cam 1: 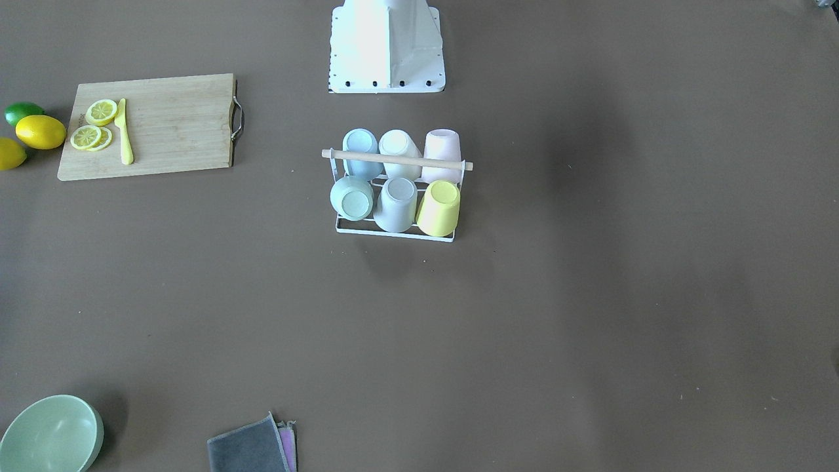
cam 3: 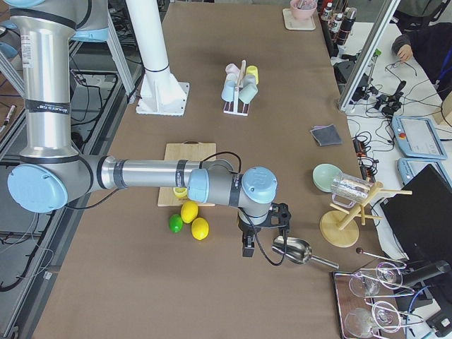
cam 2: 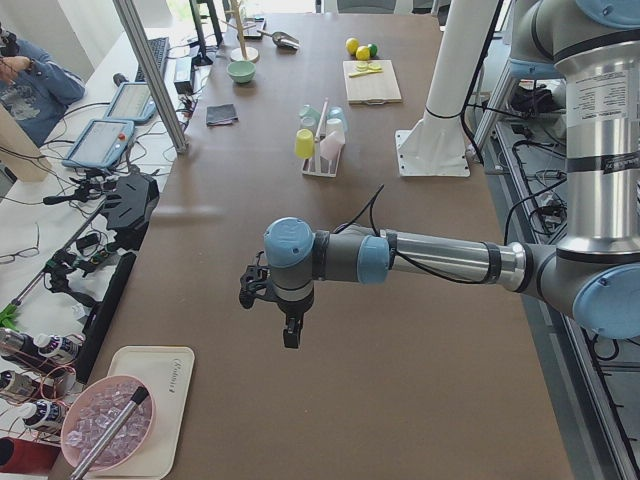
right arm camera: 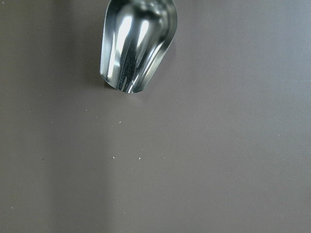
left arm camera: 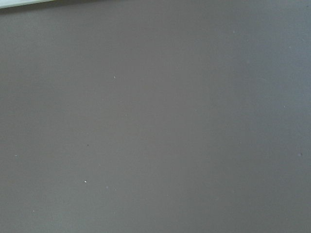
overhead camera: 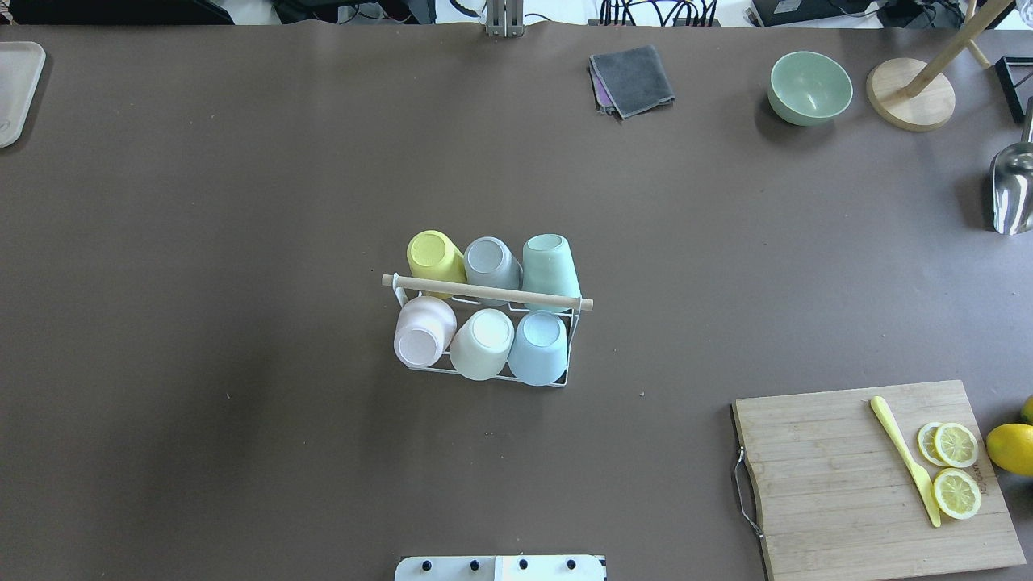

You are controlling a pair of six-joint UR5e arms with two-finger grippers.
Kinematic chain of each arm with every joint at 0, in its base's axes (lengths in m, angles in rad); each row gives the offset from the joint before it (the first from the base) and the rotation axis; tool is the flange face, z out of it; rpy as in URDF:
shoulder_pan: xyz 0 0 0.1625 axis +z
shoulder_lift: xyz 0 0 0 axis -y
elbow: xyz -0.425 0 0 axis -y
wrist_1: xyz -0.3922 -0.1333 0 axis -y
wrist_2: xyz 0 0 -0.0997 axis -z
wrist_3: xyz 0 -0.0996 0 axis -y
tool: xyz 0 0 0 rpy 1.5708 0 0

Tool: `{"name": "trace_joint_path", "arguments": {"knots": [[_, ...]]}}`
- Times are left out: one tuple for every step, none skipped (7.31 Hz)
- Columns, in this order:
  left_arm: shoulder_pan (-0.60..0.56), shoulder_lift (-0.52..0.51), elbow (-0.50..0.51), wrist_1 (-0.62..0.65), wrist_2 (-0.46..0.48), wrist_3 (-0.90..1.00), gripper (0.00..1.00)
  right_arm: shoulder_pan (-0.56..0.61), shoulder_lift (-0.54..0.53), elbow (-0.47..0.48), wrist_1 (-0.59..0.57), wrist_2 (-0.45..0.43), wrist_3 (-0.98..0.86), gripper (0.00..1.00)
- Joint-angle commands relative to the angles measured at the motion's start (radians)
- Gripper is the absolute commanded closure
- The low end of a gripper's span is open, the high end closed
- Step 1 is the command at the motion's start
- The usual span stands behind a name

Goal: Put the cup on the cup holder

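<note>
The cup holder [cam 1: 393,159], a white wire rack with a wooden rod handle, stands mid-table [overhead camera: 484,291]. Several cups sit upside down on its prongs, among them a yellow cup [overhead camera: 434,254] and a pink cup [overhead camera: 424,329]. My left gripper [cam 2: 288,335] hangs over bare table far from the rack. My right gripper [cam 3: 247,247] hangs at the other end of the table, by a metal scoop [right arm camera: 136,43]. Both show only in the side views, so I cannot tell whether they are open or shut.
A cutting board [overhead camera: 871,476] with lemon slices and a yellow knife lies on my right, with lemons [cam 1: 40,131] beside it. A green bowl [overhead camera: 809,87], a grey cloth [overhead camera: 632,78] and a wooden mug tree [overhead camera: 912,93] stand at the far edge.
</note>
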State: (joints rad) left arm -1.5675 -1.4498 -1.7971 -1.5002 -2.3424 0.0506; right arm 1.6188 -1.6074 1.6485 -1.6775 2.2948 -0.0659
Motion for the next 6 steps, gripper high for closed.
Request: {"name": "trace_joint_path", "arguments": {"knots": [[0.0,0.0,-0.001,0.0,-0.002,0.0,0.01,-0.007,0.023,-0.004,0.007,0.0,0.001,0.0],[0.0,0.0,-0.001,0.0,0.0,0.0,0.01,-0.011,0.068,0.002,0.004,-0.008,0.0,0.0],[0.0,0.0,-0.001,0.0,-0.002,0.0,0.01,-0.011,0.066,-0.004,0.004,-0.005,0.0,0.0],[0.0,0.0,-0.001,0.0,0.0,0.0,0.01,-0.011,0.046,0.001,0.005,0.003,0.0,0.0],[0.0,0.0,-0.001,0.0,0.0,0.0,0.01,-0.011,0.047,0.01,0.004,0.005,0.0,0.0],[0.0,0.0,-0.002,0.0,0.0,0.0,0.01,-0.011,0.047,0.013,0.004,0.005,0.0,0.0]]}}
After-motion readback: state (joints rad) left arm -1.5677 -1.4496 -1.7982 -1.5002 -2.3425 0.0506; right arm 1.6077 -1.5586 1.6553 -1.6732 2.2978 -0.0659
